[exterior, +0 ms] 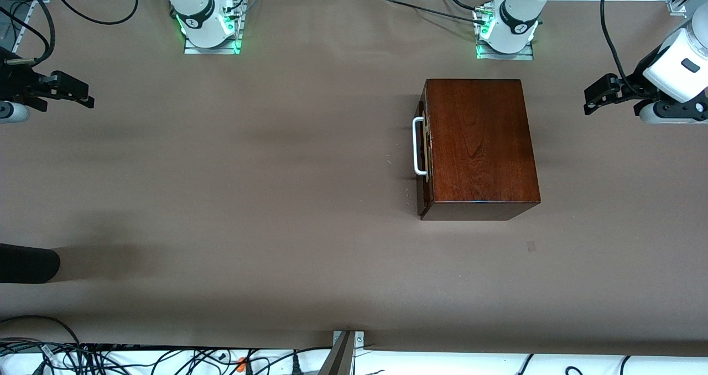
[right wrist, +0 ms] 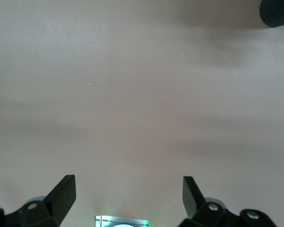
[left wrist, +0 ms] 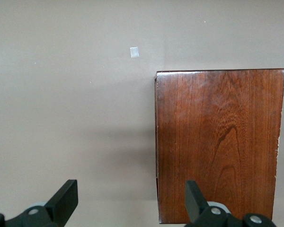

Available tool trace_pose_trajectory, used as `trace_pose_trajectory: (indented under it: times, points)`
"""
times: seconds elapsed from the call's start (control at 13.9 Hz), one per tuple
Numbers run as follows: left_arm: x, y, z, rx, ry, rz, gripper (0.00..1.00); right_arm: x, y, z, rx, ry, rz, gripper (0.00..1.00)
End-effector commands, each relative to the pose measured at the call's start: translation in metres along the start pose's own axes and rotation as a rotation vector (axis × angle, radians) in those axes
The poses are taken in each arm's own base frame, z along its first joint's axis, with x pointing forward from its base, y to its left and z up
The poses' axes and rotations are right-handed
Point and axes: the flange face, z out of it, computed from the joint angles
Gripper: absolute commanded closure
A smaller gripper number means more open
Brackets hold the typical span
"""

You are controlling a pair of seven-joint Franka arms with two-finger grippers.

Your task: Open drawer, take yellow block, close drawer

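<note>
On the brown surface (exterior: 249, 198), toward the left arm's end, sits a glossy mahogany box (exterior: 480, 142), its lid-like top showing dark reddish wood grain. The drawer (exterior: 422, 159) in it is pushed in, its dark front flush with the box and facing the right arm's end of the surface, and a white bar handle (exterior: 418, 146) stands out from that front. The yellow block cannot be seen in any view. The left gripper (exterior: 600, 94) hangs in the air over the bare surface at the left arm's end, well apart from the box, with its two black fingers (left wrist: 66, 198) spread wide and nothing between them; in the left wrist view one fingertip lines up over the bare surface and the other over the edge of the box top, but neither touches anything. A small pale square mark (left wrist: 134, 52) lies on the surface near a corner of the box. The right gripper (exterior: 69, 92) hangs over the bare surface at the right arm's end, well apart from the box and the handle; its black fingers (right wrist: 64, 194) are also spread wide, empty and touching nothing. A dark rounded object (exterior: 27, 263) juts in over the surface edge at the right arm's end, nearer the front camera.
</note>
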Motion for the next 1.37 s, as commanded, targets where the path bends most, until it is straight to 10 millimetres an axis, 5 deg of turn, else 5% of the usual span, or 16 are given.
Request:
trace_pose_trajectory:
  times: [0.0,0.65,0.94,1.15,1.3]
  points:
    - [-0.001,-0.001,-0.001,-0.032,0.008,0.016,0.00,-0.001,0.001,-0.006,-0.011,-0.005,0.004,0.00]
    - [-0.003,0.015,-0.002,-0.032,0.006,0.031,0.00,-0.001,0.001,-0.006,-0.011,-0.005,0.004,0.00]
    - [-0.018,0.133,0.010,-0.017,-0.018,0.019,0.00,-0.002,0.002,-0.006,-0.010,-0.007,0.005,0.00]
    - [-0.051,0.232,0.025,0.009,-0.036,0.008,0.00,-0.001,0.001,-0.006,-0.011,-0.005,0.004,0.00]
    - [-0.067,0.277,0.038,0.012,-0.052,0.054,0.00,-0.002,0.002,-0.006,-0.010,-0.005,0.005,0.00]
